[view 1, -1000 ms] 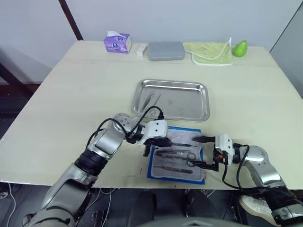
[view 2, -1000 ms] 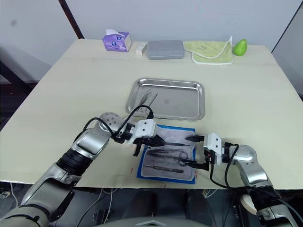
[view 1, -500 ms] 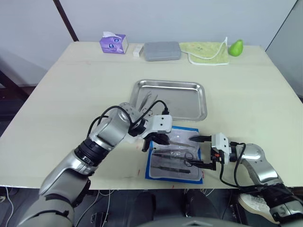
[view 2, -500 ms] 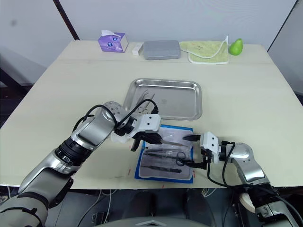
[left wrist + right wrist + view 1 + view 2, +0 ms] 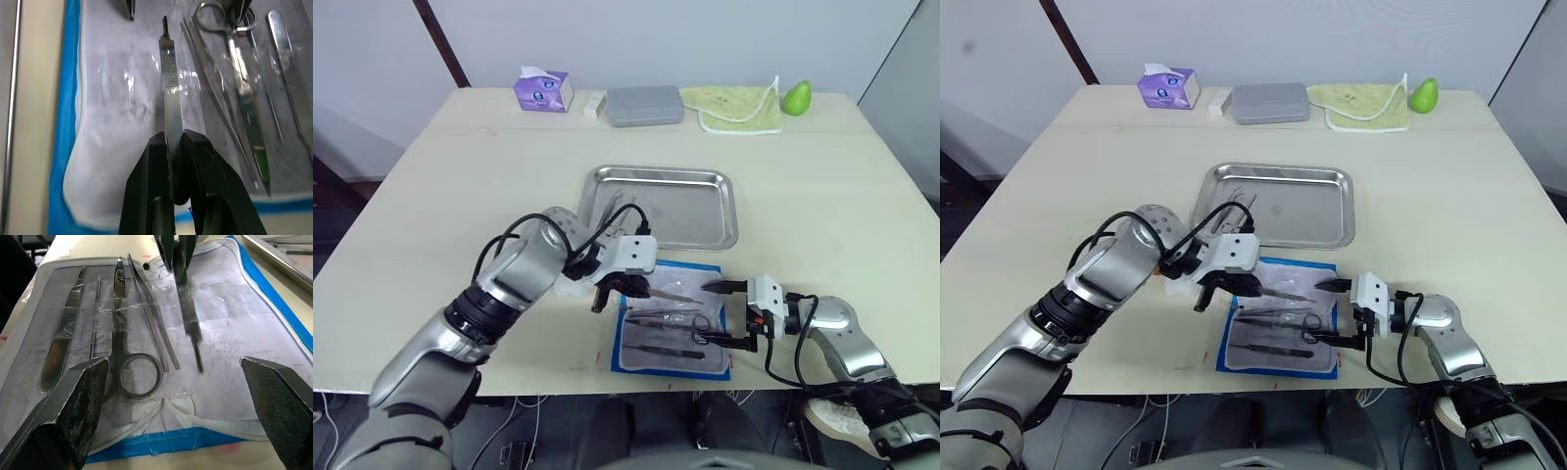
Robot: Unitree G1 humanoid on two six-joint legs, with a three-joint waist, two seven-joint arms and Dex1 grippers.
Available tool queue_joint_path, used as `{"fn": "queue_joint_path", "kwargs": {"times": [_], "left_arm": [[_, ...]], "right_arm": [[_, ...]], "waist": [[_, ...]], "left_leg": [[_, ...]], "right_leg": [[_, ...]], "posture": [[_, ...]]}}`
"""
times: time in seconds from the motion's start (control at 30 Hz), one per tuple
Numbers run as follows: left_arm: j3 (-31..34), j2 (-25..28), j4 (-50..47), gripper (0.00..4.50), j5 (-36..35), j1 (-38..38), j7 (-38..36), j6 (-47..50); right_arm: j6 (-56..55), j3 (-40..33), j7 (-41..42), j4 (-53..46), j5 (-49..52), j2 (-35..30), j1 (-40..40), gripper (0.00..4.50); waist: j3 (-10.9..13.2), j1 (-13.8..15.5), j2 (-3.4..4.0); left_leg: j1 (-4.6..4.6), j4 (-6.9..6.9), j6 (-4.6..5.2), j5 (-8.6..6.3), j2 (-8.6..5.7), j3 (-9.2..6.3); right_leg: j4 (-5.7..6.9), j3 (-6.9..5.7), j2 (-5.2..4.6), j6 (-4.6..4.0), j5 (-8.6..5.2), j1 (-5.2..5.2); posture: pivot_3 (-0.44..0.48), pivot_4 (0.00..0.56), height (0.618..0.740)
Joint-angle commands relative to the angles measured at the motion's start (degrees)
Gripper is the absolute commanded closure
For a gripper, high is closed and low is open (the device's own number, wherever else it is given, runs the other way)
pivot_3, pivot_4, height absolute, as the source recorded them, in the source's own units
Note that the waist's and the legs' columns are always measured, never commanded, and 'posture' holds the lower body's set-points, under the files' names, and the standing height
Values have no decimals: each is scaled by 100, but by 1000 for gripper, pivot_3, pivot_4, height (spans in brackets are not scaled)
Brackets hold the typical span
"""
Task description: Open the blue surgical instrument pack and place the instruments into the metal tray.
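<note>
The blue surgical instrument pack (image 5: 628, 348) lies open near the table's front edge, grey-white lining up. On the lining rest scissors (image 5: 122, 328), tweezers (image 5: 152, 335) and a flat handle (image 5: 61, 340). My left gripper (image 5: 638, 286) hangs over the pack's left part, shut on a thin flat metal instrument (image 5: 171, 98) that points across the lining. My right gripper (image 5: 717, 313) stands open at the pack's right edge, both fingers reaching in over that edge, holding nothing. The metal tray (image 5: 705, 230) sits just behind the pack with tweezers (image 5: 625, 210) in its left part.
Along the table's far edge stand a purple tissue box (image 5: 539, 91), a small white block (image 5: 594, 104), a grey case (image 5: 644, 105), a green cloth (image 5: 734, 106) and a green pear (image 5: 794, 97). Bare tabletop lies left and right of the tray.
The head view has shifted a little. My left forearm has swung outward while its gripper stays shut on the thin instrument over the pack. The right gripper holds its place, still open.
</note>
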Motion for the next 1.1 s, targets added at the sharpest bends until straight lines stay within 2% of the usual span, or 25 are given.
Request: {"fn": "queue_joint_path", "kwargs": {"times": [0.03,0.37,0.57,0.7,0.83,1.03,1.1], "left_arm": [[201,190,-188,4449,-52,6,-28,66],[648,916,-189,4449,-259,373,-56,-83],[1772,1514,-356,4449,-993,1074,-143,-451],[2366,1729,-369,4449,-1294,1466,-128,-685],[2834,1448,-552,4449,-1600,1652,517,-117],[3284,43,-1459,4449,-2175,1437,2481,1966],[3246,-436,-1604,4449,-2078,1263,3182,2382]], "right_arm": [[321,383,-137,704,-620,-57,166,0],[283,394,-101,754,-589,-118,157,0],[296,357,-71,728,-531,-161,175,0],[292,309,-13,765,-481,-209,138,0],[262,296,43,817,-471,-233,101,0],[259,292,120,834,-454,-277,25,0],[221,303,157,850,-478,-316,2,0]], "waist": [[0,-4,-1],[-5,-23,-8],[-7,-4,-12],[-11,16,-19],[-11,29,-18],[-16,82,-31],[-15,95,-30]], "left_leg": [[0,0,0,0,0,-1],[18,-16,0,0,2,6],[21,-23,0,0,8,6],[20,-23,0,0,11,7],[19,-24,0,0,9,7],[18,-23,0,0,5,4],[17,-23,0,0,0,3]], "right_leg": [[0,0,0,0,0,0],[0,12,1,-1,0,1],[1,8,-6,-6,-3,1],[0,5,-13,-15,-9,0],[0,3,-16,-14,-8,0],[0,2,-19,0,-2,5],[0,2,-17,0,-1,5]], "posture": [[0,150,740],[0,150,740],[0,150,740],[0,150,740],[0,150,740],[0,150,740],[0,150,740]]}}
